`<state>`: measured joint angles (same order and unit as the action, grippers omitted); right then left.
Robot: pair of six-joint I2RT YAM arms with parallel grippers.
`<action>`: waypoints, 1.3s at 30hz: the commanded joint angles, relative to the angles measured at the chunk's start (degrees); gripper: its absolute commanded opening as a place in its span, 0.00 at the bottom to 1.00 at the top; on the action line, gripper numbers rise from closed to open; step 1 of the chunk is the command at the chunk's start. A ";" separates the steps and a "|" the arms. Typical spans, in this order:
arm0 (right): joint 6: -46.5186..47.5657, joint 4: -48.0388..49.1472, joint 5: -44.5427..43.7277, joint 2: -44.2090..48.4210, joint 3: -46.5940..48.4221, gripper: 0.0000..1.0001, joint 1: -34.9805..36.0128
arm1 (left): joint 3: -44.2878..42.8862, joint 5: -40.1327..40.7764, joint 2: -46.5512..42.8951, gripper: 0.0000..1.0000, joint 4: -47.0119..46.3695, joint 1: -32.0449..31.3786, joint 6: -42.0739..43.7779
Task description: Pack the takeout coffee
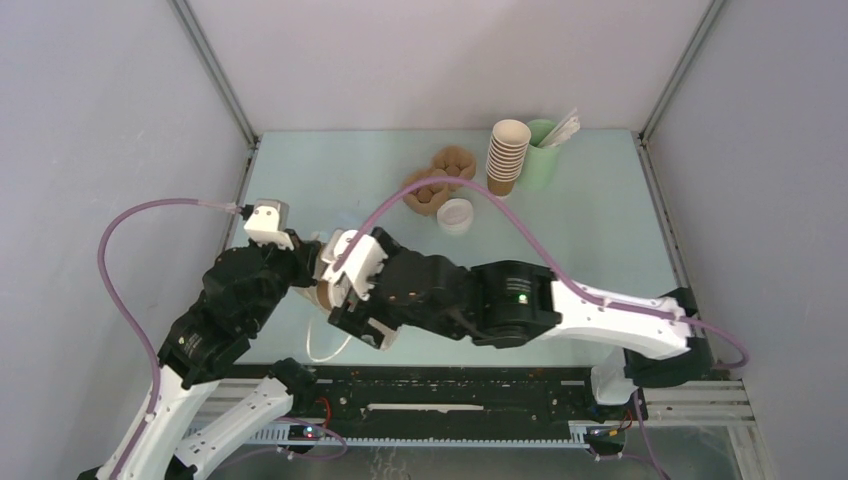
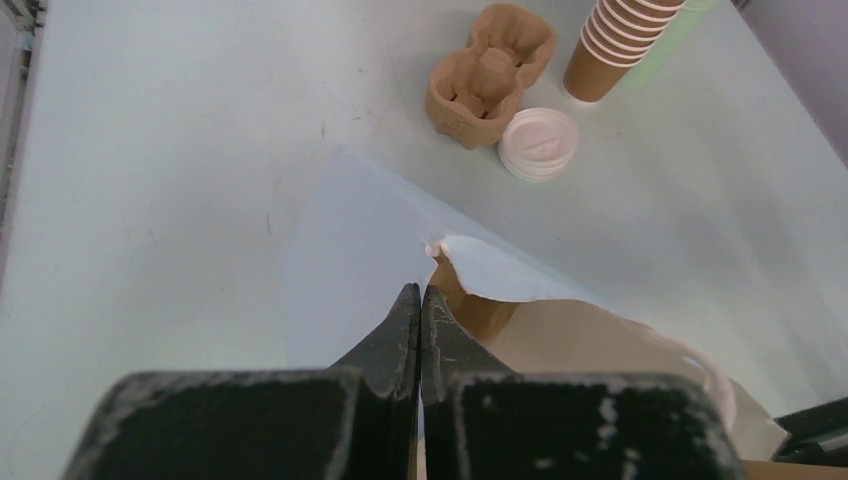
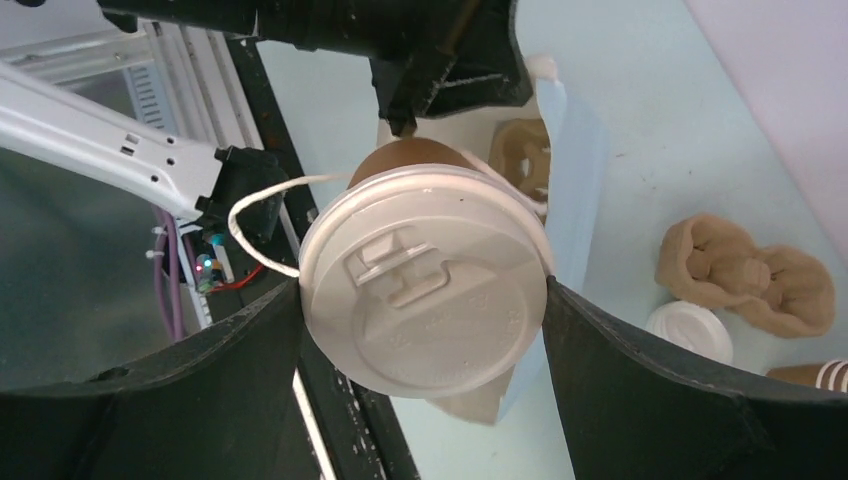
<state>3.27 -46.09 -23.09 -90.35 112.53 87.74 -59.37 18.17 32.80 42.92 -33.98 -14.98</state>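
Right wrist view: our right gripper (image 3: pixel 425 345) is clamped on the takeout coffee (image 3: pixel 425 280), lid toward the lens, held in the air before the paper bag (image 3: pixel 570 150), whose mouth lies at about one o'clock behind the cup. Our left gripper (image 2: pixel 420 298) is pinched on the bag's rim, holding it open. We judge that insertion is in hand. Next, the cup must go through the mouth without snagging the rim.

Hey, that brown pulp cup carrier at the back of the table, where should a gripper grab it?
Take the carrier from straight above, across the narrow waist between its two wells. It lies flat, wells up, and the waist is slimmest; the lids crowd one end. The left gripper pinches the bag and the right gripper holds the coffee.
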 commanded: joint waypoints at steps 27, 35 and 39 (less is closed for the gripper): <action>-3.40 -0.04 -6.84 10.32 -6.36 0.69 9.93 | -3.84 5.03 2.48 0.00 1.95 0.26 -1.06; -1.66 -0.57 -6.61 -0.66 4.89 0.68 5.00 | -4.23 4.39 1.55 0.00 2.17 0.23 -1.44; -0.85 -2.82 -6.75 -4.82 7.46 0.67 2.73 | -4.82 3.99 1.39 0.00 2.17 0.23 -1.11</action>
<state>0.69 -47.77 -28.91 -92.99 117.16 92.60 -59.79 22.26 34.76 45.93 -33.63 -15.57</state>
